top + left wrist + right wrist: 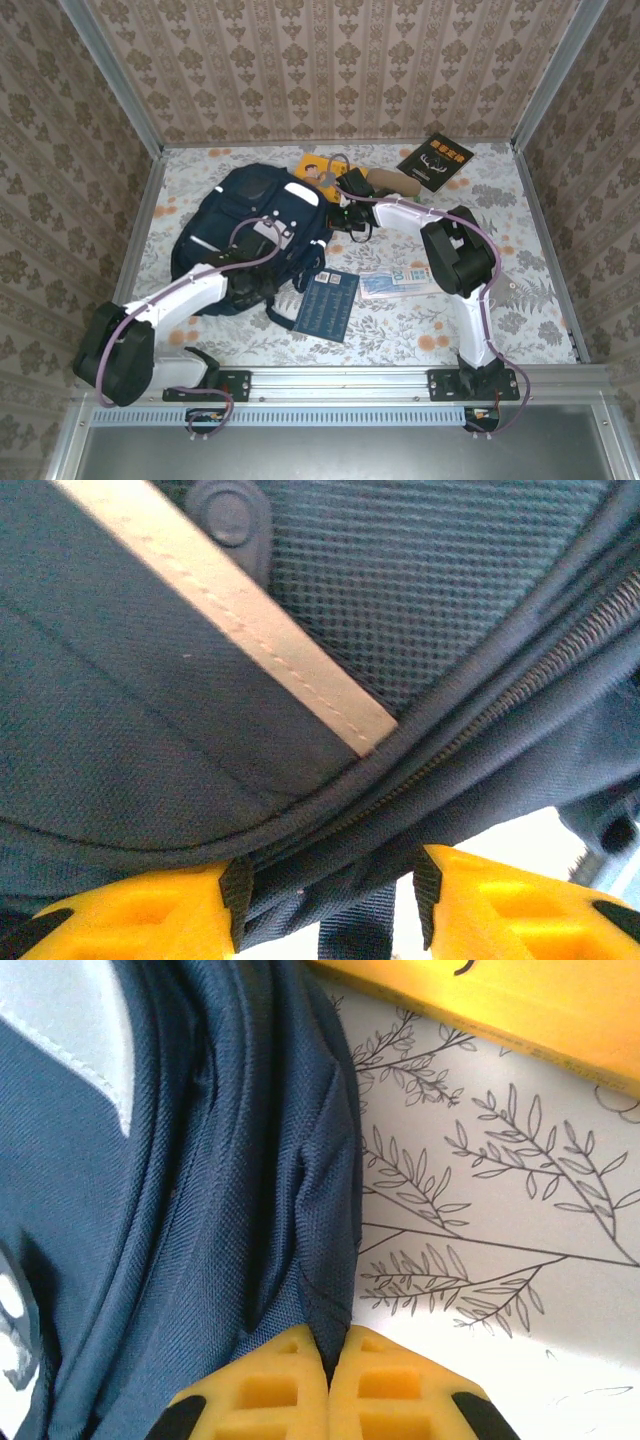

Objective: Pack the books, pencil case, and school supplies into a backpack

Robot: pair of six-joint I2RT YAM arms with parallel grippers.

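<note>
Navy woven fabric: the backpack (250,235) lies left of centre on the table (530,300), white patch toward the far side. The left wrist view gives its zip (520,680) and a pale stitched stripe (250,630). The left gripper (330,890) is half-spread with the bag's bunched edge between its fingers; whether it grips cannot be told. Right wrist view: the right gripper (328,1360) is pinched closed on a fold (320,1210) of the bag, near the yellow-orange book (500,1000). The overhead view adds the black book (436,160) at far right, the tan case (395,182), and on the near side the navy book (328,303) and light-blue pack (395,283). Cloth pale, floral — walls (330,60) in beige patterned paper.
</note>
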